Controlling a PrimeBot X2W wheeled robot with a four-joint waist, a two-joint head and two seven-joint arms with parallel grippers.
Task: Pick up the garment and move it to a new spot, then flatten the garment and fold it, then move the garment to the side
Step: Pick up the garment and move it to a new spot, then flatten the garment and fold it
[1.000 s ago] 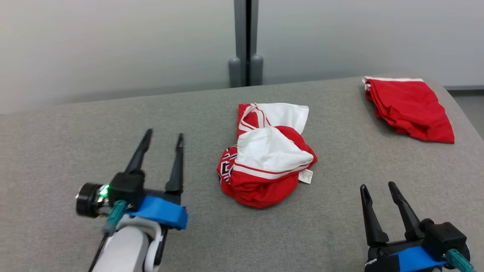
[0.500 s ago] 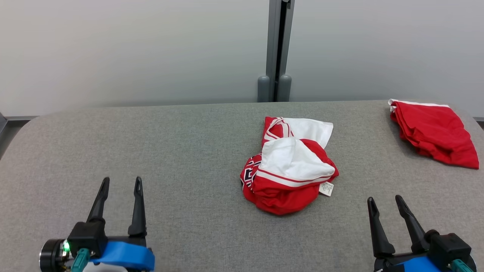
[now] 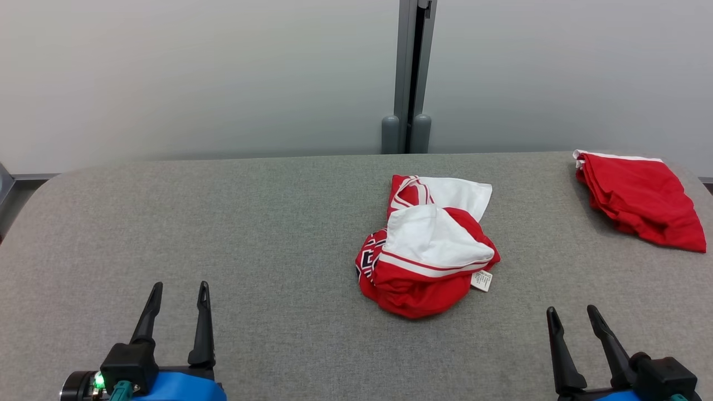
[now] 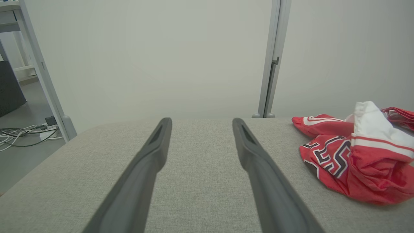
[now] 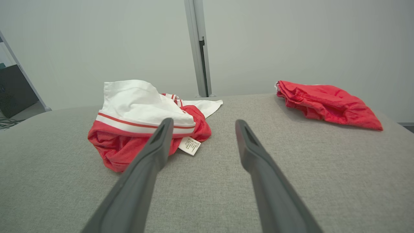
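The crumpled red and white jersey (image 3: 426,248) lies in the middle of the grey table (image 3: 250,223). The left gripper (image 3: 180,285) and right gripper (image 3: 571,309) sit near the front, both spread wide, holding nothing

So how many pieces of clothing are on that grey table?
2. A crumpled red-and-white garment lies near the middle of the table; a plain red garment sits at its far right corner. More could be hidden inside the bundles.
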